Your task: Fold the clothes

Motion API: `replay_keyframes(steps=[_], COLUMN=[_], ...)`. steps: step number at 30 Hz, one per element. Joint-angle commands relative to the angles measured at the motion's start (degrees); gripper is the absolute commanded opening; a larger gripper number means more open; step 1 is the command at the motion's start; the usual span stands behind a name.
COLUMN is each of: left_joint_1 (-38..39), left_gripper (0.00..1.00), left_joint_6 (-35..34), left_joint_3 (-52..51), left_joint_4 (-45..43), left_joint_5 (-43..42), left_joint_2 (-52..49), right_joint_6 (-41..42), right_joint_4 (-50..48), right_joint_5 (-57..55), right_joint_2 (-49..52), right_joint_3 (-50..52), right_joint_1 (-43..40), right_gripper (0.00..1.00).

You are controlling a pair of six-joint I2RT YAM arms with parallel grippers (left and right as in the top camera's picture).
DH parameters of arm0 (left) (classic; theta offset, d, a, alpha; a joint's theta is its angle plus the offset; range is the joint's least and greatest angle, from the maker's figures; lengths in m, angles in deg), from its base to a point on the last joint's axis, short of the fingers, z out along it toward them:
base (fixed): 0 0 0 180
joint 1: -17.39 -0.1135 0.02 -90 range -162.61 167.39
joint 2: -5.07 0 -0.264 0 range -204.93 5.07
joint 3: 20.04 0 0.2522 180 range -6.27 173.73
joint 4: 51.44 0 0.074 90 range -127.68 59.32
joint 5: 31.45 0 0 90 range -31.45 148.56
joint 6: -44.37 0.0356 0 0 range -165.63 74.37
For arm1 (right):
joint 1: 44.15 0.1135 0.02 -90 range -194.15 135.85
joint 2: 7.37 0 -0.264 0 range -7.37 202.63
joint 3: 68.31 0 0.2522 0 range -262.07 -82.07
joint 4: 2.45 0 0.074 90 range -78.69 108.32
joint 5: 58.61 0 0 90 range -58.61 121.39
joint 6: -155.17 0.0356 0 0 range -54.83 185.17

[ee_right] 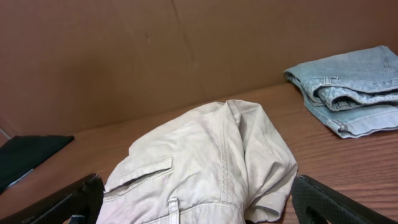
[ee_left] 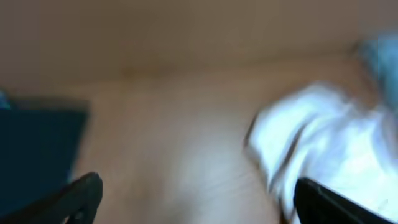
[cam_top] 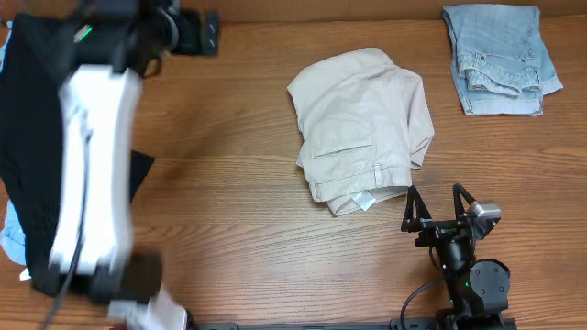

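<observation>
The large beige khaki cotton shorts (cam_top: pixel 362 128) are found loosely bundled mid wooden bench (cam_top: pixel 229 192). The right gripper (cam_top: pixel 438 213) fingers are spread beside the waistband, judged ready for grasping; the left gripper (ee_left: pixel 196 186) fingers are likewise parted, empty.

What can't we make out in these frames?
- Left wrist view: the whole picture is motion-blurred. The khaki shorts are only a pale smear with no readable detail.
- Overhead: the blurred left arm covers much of the black garment, which the frame's left edge also cuts off.
- Overhead: the white label on the khaki shorts is too small to read.
- Right wrist view: the denim shorts are cut off at the right edge.
</observation>
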Motion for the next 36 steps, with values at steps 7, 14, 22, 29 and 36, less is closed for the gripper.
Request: replay_keyframes(steps=[7, 14, 22, 29, 36], left_joint_1=[0.09, 0.07, -0.31, -4.35, -5.9], left_gripper=[1.0, 1.0, 1.0, 1.0, 1.0], left_joint_6=[0.07, -0.2, -0.81, -0.94, -1.62], left_joint_3=[-48.94, -84.59, -113.83, -123.36, -123.36], left_joint_4=[-28.39, -45.81, -67.84, -69.24, -55.21], left_joint_5=[-0.87, -1.14, -1.07, -1.68, -1.49], left_joint_2=[42.1, 66.62, 85.02, 95.43, 100.59], right_joint_6=[-0.04, -0.04, -0.02, -0.02, -0.04], right_joint_4=[-0.31, -0.31, -0.31, -0.31, -0.31], right_joint_5=[0.07, 0.09, 0.07, 0.07, 0.07], right_joint_2=[-0.63, -0.63, -0.63, -0.63, -0.63], right_joint_3=[0.59, 0.59, 0.59, 0.59, 0.59], right_joint_1=[-0.26, -0.26, -0.26, -0.26, -0.26], right_gripper=[1.0, 1.0, 1.0, 1.0, 1.0])
